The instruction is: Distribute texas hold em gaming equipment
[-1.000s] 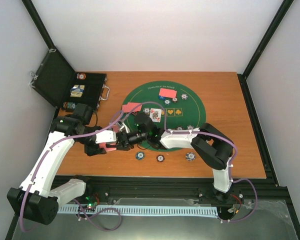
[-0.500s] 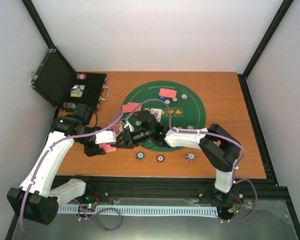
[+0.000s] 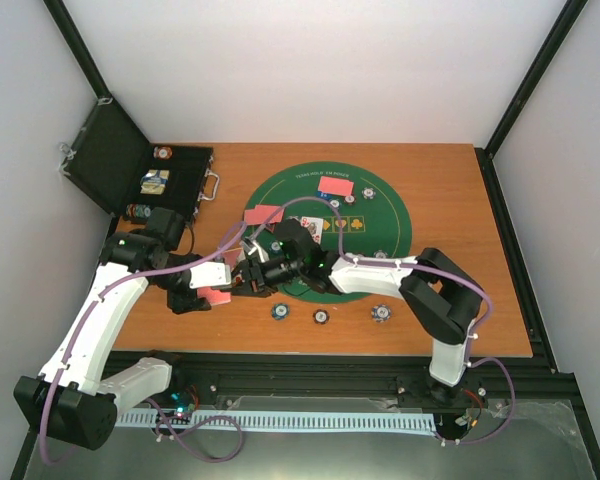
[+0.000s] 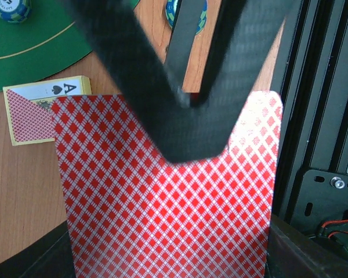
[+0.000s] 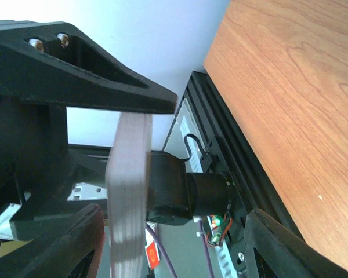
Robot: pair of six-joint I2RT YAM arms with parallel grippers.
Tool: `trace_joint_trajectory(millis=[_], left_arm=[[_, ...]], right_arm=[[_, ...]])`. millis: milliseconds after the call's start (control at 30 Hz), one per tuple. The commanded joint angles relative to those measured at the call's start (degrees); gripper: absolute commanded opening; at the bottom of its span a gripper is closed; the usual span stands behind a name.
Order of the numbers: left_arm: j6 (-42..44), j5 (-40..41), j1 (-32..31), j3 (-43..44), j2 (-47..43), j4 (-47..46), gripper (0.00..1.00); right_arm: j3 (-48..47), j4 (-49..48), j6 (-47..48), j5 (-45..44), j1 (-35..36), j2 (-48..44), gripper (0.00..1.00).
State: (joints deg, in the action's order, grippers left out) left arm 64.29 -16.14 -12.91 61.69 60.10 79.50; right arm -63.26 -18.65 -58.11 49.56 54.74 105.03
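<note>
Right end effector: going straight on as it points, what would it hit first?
Probably the red-backed cards pinched by the left end effector, edge-on just ahead of the right end effector; depth is unclear.

Seen from above, the light is bright and even, falling from overhead. Only soft shadows lie on the table (image 3: 450, 200), and the white walls (image 3: 310, 70) look slightly washed out. The frame posts (image 3: 80, 50) splay outward toward the corners. In my left wrist view the red-backed cards (image 4: 162, 214) are sharp, paler with glare at the upper right, while a black bar (image 4: 127, 69) across the top is smeared out of focus. In my right wrist view my right fingers (image 5: 75, 75) are dark silhouettes, the cards' edge is blurred, and the wood grain is crisp.
</note>
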Motion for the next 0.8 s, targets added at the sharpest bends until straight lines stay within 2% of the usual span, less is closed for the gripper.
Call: trace_joint_trajectory(millis=[0, 133, 300, 567, 767], left_arm=[[1.1, -1.4, 0.1, 2.9, -0.9, 1.2, 0.01], [1.2, -1.4, 0.1, 2.8, -1.0, 1.3, 0.01], [1.3, -1.1, 0.1, 2.8, -1.0, 1.4, 0.01], [1.3, -1.3, 0.1, 2.9, -1.1, 1.5, 0.01], [1.4, -0.9, 0.1, 3.0, -0.9, 1.4, 0.01]], right_arm=[[-3.8, -3.8, -2.1, -0.2, 1.9, 3.5, 0.66], [-6.2, -6.0, -4.1, 0.3, 2.8, 7.1, 0.66], [-7.2, -4.3, -3.9, -0.6, 2.9, 9.2, 0.59], [-1.4, 1.7, -0.1, -2.0, -1.2, 5.0, 0.51], [-1.1, 5.8, 2.8, -2.1, -2.2, 2.6, 0.43]])
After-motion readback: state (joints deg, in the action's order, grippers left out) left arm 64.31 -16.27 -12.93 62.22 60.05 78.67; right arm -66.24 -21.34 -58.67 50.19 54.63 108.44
